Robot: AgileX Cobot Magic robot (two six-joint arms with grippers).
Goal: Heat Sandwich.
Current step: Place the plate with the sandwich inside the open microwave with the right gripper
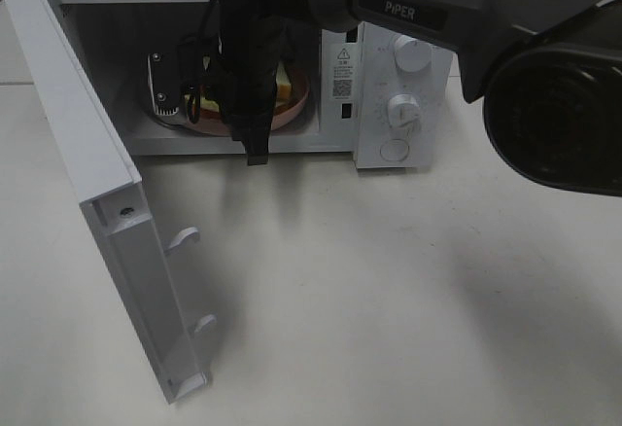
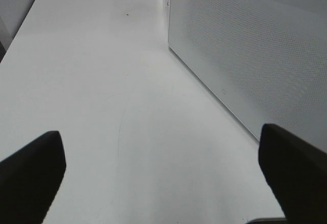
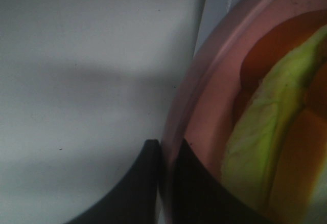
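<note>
Right wrist view: shows right gripper [image 3: 164, 155] w/ fingers [image 3: 133, 193] nearly pressed together, pinching rim of pink plate [image 3: 204, 75], one finger outside rim, other inside. Sandwich [image 3: 260, 132] on plate, just beyond inner finger. Exterior high: plate & sandwich inside microwave [image 1: 389, 76], door [image 1: 87, 154] swung open, right arm reaching in. Left wrist: left gripper [image 2: 163, 173] fingers spread wide above table [image 2: 102, 81], microwave side wall near one finger.

Setting: robot test bench staged as a kitchen corner. Evidence: white microwave oven [image 1: 384, 105] with dial knobs, door [image 1: 92, 154] swung open, on a plain white tabletop [image 1: 408, 300]. Black robot arm [image 1: 418, 8] marked "PiPER" overhead.
</note>
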